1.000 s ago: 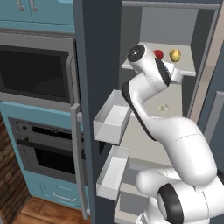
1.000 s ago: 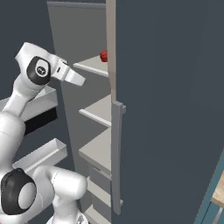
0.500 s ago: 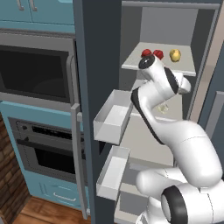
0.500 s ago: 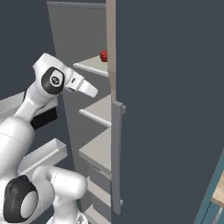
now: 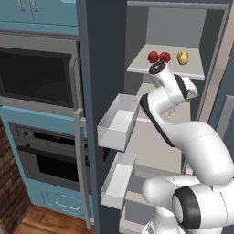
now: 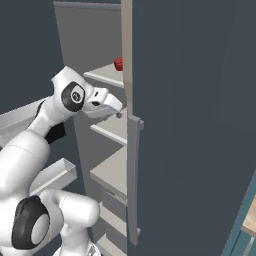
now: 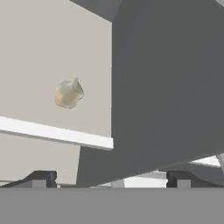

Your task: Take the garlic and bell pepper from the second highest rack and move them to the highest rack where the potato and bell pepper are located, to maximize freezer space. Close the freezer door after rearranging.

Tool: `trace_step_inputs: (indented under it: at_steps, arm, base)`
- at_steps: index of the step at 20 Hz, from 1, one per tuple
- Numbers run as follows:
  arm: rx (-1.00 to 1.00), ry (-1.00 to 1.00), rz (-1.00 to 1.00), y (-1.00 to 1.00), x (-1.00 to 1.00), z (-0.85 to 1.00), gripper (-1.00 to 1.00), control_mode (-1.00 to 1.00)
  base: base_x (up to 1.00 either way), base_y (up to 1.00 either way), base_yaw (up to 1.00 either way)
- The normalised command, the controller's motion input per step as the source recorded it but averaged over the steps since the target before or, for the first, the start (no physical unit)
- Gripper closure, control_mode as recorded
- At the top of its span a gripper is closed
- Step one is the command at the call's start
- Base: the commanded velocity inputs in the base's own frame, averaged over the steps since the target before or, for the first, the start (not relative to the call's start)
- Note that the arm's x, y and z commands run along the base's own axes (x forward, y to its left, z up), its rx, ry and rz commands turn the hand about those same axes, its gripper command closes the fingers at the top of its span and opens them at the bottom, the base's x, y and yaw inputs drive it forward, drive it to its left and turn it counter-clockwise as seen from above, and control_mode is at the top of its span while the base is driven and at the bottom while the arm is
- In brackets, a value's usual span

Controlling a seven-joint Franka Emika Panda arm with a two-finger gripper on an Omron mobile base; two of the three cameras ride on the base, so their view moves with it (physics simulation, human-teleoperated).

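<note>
The garlic [image 7: 68, 93], a pale knobbly bulb, lies on the beige second highest rack [image 7: 52, 131], ahead and left of my gripper [image 7: 111, 179]. The fingertips [image 7: 40, 178] stand wide apart with nothing between them, so the gripper is open. In the left base view the garlic [image 5: 170, 113] peeks out beside my forearm. On the highest rack [image 5: 137, 68] two red bell peppers [image 5: 158, 56] sit side by side, with the yellowish potato [image 5: 183, 57] to their right. From the right, my gripper [image 6: 119, 111] reaches in at the second rack, below a red pepper [image 6: 118, 64].
The dark door [image 6: 190, 125] on the right is shut, its edge close to my hand. Two white bins [image 5: 116, 121] are fixed to the inside of the open freezer door on the left. A built-in oven [image 5: 41, 137] and teal cabinets fill the wall to the left.
My arm has come down from the highest rack, and the hand has moved lower and deeper toward the second highest rack. Both red peppers on the top rack show now.
</note>
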Motion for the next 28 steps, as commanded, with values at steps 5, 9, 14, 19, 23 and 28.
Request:
trace_step_inputs:
  at_steps: [5, 9, 14, 19, 23, 28]
  arm:
    - [0.00, 0.01, 0.32, -0.16, 0.17, -0.58, -1.00, -1.00]
    - [0.00, 0.00, 0.26, -0.09, 0.29, -0.44, -1.00, -1.00]
    - [0.00, 0.02, 0.15, 0.00, 0.43, -0.34, -1.00, -1.00]
    - [0.00, 0.00, 0.00, 0.00, 0.49, -0.22, -1.00, -1.00]
    - [0.00, 0.00, 0.00, 0.00, 0.41, -0.14, -1.00, -1.00]
    - [0.00, 0.00, 0.00, -0.12, 0.31, -0.10, -1.00, -1.00]
  base:
    - [0.00, 0.00, 0.00]
    - [0.00, 0.00, 0.00]
    - [0.00, 0.00, 0.00]
    - [0.00, 0.00, 0.00]
    - [0.00, 0.00, 0.00]
    - [0.00, 0.00, 0.00]
